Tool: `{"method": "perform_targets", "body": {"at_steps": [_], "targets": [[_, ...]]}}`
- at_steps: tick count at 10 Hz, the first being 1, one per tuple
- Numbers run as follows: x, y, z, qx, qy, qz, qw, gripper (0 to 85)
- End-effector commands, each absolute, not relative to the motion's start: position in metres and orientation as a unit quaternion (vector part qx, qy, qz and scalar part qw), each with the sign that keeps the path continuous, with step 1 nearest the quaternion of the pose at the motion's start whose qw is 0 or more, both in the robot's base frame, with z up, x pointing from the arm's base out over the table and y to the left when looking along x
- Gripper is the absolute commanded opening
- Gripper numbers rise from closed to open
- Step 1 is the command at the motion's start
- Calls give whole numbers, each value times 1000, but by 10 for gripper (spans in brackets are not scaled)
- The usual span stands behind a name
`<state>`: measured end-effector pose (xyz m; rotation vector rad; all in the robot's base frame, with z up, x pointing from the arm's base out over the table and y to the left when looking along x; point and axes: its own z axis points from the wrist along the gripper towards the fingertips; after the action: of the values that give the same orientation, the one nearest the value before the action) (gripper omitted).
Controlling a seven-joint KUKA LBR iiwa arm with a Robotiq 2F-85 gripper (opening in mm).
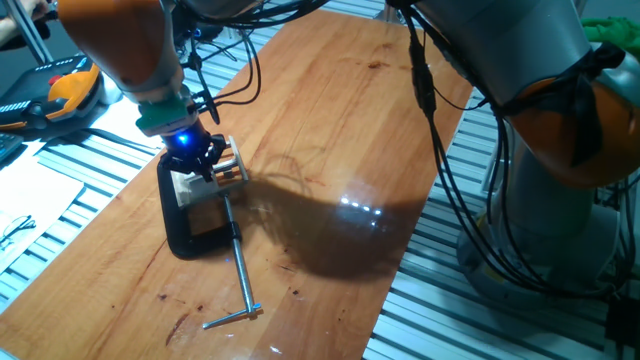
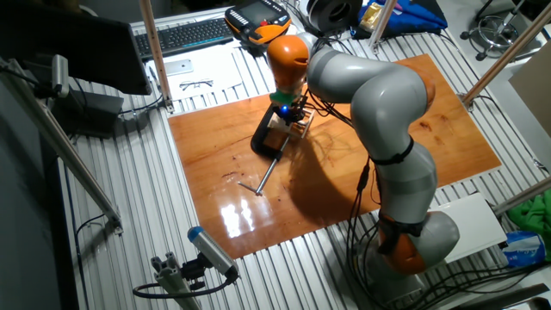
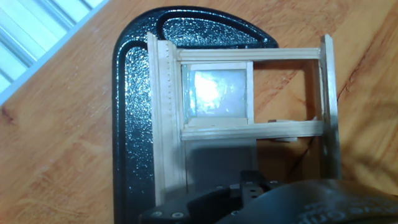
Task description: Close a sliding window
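Note:
The sliding window (image 1: 222,170) is a small light wooden frame, held in a black C-clamp (image 1: 185,228) on the wooden table. In the hand view the window (image 3: 249,127) fills the middle. Its pale pane (image 3: 214,93) sits at the left half of the frame, and the right half shows bare table through it. My gripper (image 1: 203,158) hangs right over the window, touching or almost touching its top. In the other fixed view the gripper (image 2: 289,112) is above the window (image 2: 299,127). Only the black gripper body (image 3: 252,190) shows in the hand view, and the fingertips are hidden.
The clamp's long metal screw (image 1: 240,268) lies toward the table's front, ending in a crossbar. The clamp also shows in the hand view (image 3: 132,124). An orange and black pendant (image 1: 62,92) lies beyond the table's left edge. A keyboard (image 2: 185,34) lies beyond the left edge.

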<state>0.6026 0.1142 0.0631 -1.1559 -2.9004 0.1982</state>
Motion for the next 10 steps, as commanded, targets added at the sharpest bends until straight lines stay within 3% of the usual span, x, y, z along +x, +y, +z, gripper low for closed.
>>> {"method": "perform_targets", "body": {"at_steps": [1,10], "targets": [[603,114,62,-367,-928,60,10,0],[605,114,50,-353,-934,44,13,0]]}}
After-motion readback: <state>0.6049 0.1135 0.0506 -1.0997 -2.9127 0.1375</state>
